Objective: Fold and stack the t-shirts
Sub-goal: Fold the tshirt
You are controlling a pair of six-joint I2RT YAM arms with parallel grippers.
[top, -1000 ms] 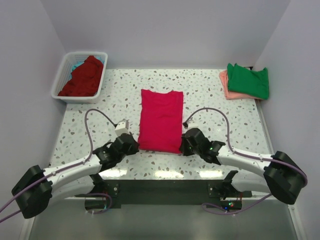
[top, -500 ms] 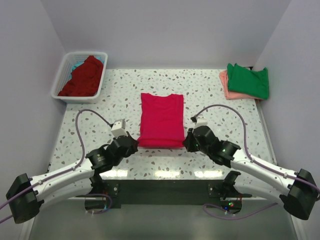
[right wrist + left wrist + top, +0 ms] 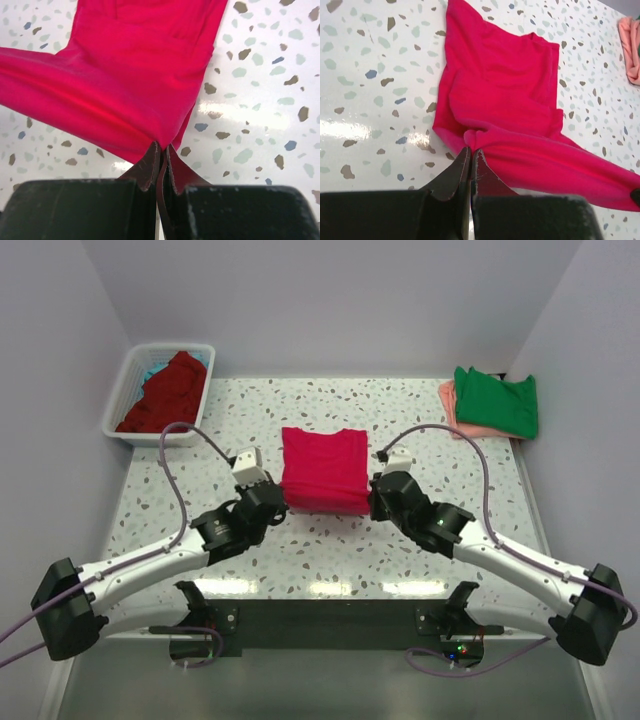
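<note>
Crimson-pink t-shirt [image 3: 322, 468] pinched tight by left pincer [image 3: 470, 152] and right pincer [image 3: 161, 148]; beyond the left one, basket [image 3: 121, 404] holding dark red t-shirt [image 3: 166, 394], perhaps teal beneath.

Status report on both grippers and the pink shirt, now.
Left gripper shut on crimson-pink shirt, near corner. Right gripper shut on the other. Near hem raised. Basket and green stack off to the sides.

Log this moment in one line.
step: fold | left fingers: shut on pink shirt | right fingers: shut on pink shirt | near hem: lifted
</note>
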